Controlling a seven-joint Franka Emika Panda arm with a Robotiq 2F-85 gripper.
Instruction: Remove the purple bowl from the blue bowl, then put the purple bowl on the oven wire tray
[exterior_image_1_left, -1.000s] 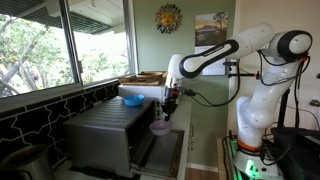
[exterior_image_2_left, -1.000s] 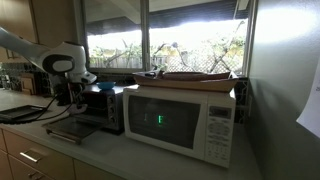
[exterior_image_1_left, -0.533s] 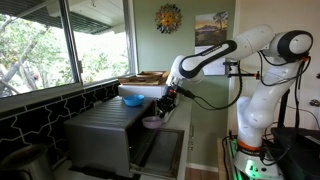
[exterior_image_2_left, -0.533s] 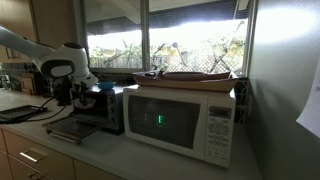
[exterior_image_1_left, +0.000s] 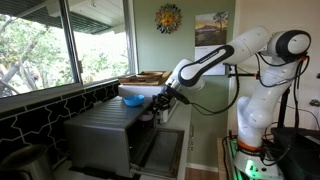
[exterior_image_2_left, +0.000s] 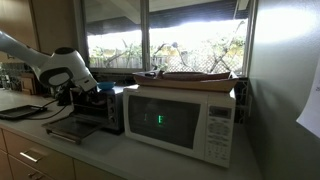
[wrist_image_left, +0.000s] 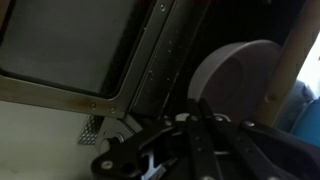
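Starting at the left of an exterior view with the oven (exterior_image_1_left: 100, 135), dark grey, and noting its door (exterior_image_1_left: 160, 152) hanging open toward the room. Finding the blue bowl (exterior_image_1_left: 132, 100) resting on the oven roof, holding nothing visible and left well out of the action. Moving just right of it and lower, to the oven mouth, and spotting the purple bowl (exterior_image_1_left: 148, 117), half lost against the dark opening. Tracking it over the last second: travelling up and inward, from out above the open door to the front edge of the cavity. Seeing the end effector (exterior_image_1_left: 158, 107) clenched on the purple bowl, with a finger lying against the pale wall in the wrist view. Following the white arm (exterior_image_1_left: 250, 60) back to the far right, stretched out and angling down toward the oven.

Reading this for the task: removing already done, placing well under way. Not making out the oven wire tray in any view, owing to the dark cavity. Judging the next need as letting go of the bowl where it is, at the oven mouth. Risking a knock of the rim against the oven's frame, lying close beside the bowl in the wrist view.
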